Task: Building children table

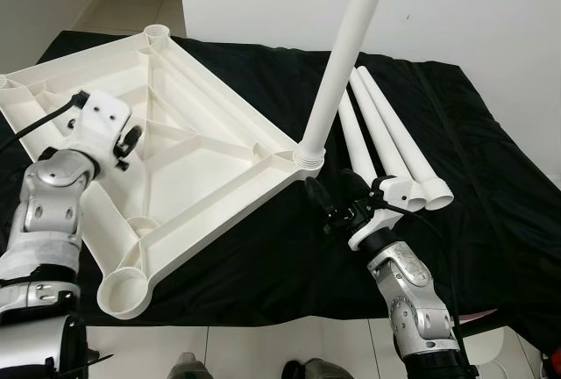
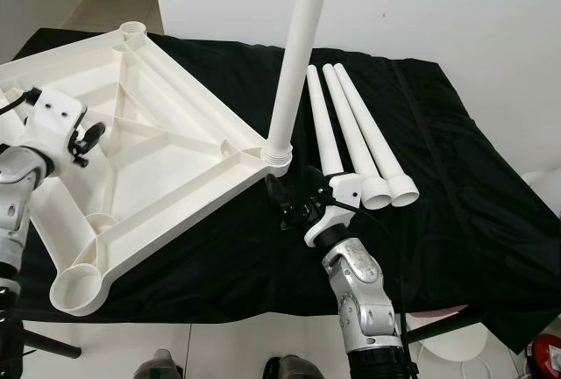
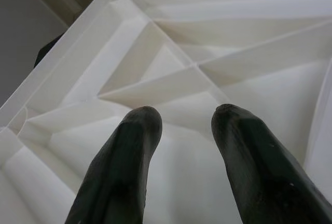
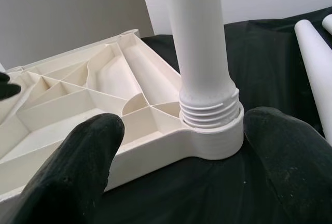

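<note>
Your inverted tabletop (image 1: 175,151) is lying on the black cloth (image 1: 491,186), one leg (image 1: 346,54) standing in its right corner socket, threads still showing. Three legs (image 1: 390,138) are waiting alongside. Your right gripper (image 4: 181,156) is spreading wide beside that socket; your left gripper (image 3: 181,125) is hovering open, empty.

Bright, even indoor light with soft shadows; head views are sharp, while the near black fingers (image 4: 78,167) blur.
</note>
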Motion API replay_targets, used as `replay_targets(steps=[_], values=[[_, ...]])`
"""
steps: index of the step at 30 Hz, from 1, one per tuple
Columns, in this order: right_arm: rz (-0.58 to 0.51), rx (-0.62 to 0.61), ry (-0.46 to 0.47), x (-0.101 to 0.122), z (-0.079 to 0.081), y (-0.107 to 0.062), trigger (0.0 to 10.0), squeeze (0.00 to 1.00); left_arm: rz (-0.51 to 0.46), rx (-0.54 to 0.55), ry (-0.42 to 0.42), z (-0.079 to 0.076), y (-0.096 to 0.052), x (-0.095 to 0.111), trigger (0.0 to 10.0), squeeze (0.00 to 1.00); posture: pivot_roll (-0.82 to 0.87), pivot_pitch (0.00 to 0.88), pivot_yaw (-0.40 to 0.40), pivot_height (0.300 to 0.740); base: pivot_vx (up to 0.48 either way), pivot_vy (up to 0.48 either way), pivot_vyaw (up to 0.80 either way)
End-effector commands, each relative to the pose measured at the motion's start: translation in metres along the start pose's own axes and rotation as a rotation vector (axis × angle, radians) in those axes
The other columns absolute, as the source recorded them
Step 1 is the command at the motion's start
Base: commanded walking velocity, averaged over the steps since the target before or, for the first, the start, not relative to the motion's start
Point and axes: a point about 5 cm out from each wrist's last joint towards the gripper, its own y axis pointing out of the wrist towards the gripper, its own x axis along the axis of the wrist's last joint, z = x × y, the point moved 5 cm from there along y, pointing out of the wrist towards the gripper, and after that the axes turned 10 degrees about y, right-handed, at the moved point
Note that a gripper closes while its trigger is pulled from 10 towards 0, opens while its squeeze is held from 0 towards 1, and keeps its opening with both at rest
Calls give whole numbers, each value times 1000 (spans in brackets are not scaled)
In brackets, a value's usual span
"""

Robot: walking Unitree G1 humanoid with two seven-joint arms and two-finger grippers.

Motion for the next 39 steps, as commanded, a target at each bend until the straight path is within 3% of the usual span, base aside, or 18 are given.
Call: replay_targets(steps=[1,3,4,5,6,8,10,14,16,18,23,26,36,38,39], values=[[2,0,-22,2,-3,1,10000,0,43,-92,103,-22,-2,-6,10000,0,112,31,-79,740,0,0,0],[2,0,-22,2,-3,1,10000,0,43,-92,103,-22,-2,-6,10000,0,112,31,-79,740,0,0,0],[0,3,-24,3,-3,3,10000,0,54,-154,137,-34,-4,-9,10000,0,112,31,-80,740,0,0,0],[0,3,-24,3,-3,3,10000,0,54,-154,137,-34,-4,-9,10000,0,112,31,-80,740,0,0,0],[-3,5,-27,4,-3,4,10000,0,60,-204,143,-44,-6,-10,10000,0,111,30,-80,740,0,0,0],[-3,5,-27,4,-3,4,10000,0,60,-204,143,-44,-6,-10,10000,0,111,30,-80,740,0,0,0],[-5,-1,-35,6,-3,10,10000,0,65,-309,208,-65,-11,-13,10000,0,110,28,-81,740,0,0,0],[1,-18,-38,6,-5,14,10000,0,55,-352,209,-73,-14,-11,10000,0,110,28,-81,740,0,0,0],[29,-61,-31,2,-11,24,10000,0,6,-441,205,-89,-20,0,10000,0,109,20,-80,740,0,0,0],[29,-61,-31,2,-11,24,10000,0,6,-441,205,-89,-20,0,10000,0,109,20,-80,740,0,0,0],[66,-88,-30,-6,-13,34,10000,0,-62,-533,204,-106,-28,15,10000,0,108,17,-80,740,0,0,0],[113,-146,-21,-20,-19,42,10000,0,-156,-663,220,-128,-44,38,10000,0,118,0,-84,740,0,0,0],[103,-198,-71,-19,-28,58,10000,0,-231,-734,234,-145,-54,59,10000,0,116,0,-76,740,0,0,0],[98,-171,-103,-9,-29,75,10000,0,-309,-774,221,-151,-61,80,10000,0,113,0,-70,740,0,0,0],[98,-171,-103,-9,-29,75,10000,0,-309,-774,221,-151,-61,80,10000,0,113,0,-70,740,0,0,0]])
